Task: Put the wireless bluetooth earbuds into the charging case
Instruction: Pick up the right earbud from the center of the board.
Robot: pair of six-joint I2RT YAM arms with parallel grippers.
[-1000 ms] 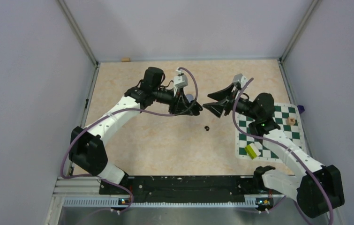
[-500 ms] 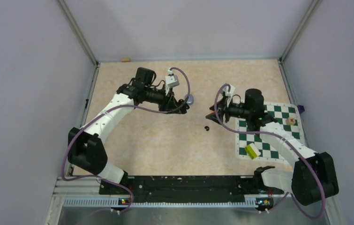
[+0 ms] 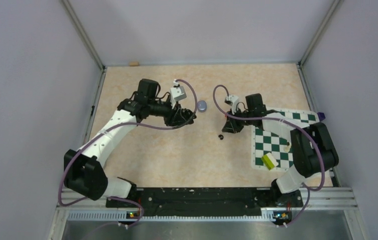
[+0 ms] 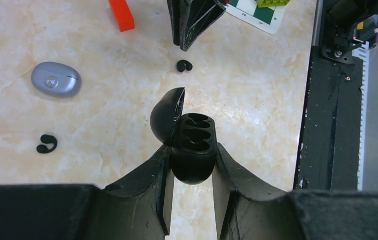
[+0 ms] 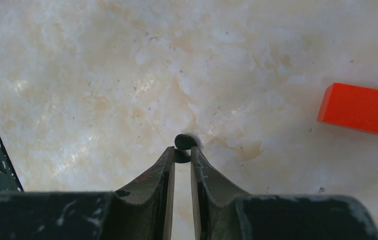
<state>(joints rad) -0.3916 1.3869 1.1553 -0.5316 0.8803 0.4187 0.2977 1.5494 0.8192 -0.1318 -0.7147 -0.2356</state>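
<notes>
Top view: your left pincer (image 3: 186, 118) and right pincer (image 3: 227, 127) are apart mid-desk (image 3: 141, 160). Tiny black earbud (image 3: 221, 136) lies by right tips.
Left wrist shows you more: left pincer clamps black charging case (image 4: 193, 160), lid open, hollows showing. Second black earbud (image 4: 46, 143) lies well apart, near lilac case (image 4: 56, 85).
Right wrist: fingers (image 5: 156, 175) nearly together, tips flanking rounded earbud. Firm pinch? Cannot tell.
</notes>
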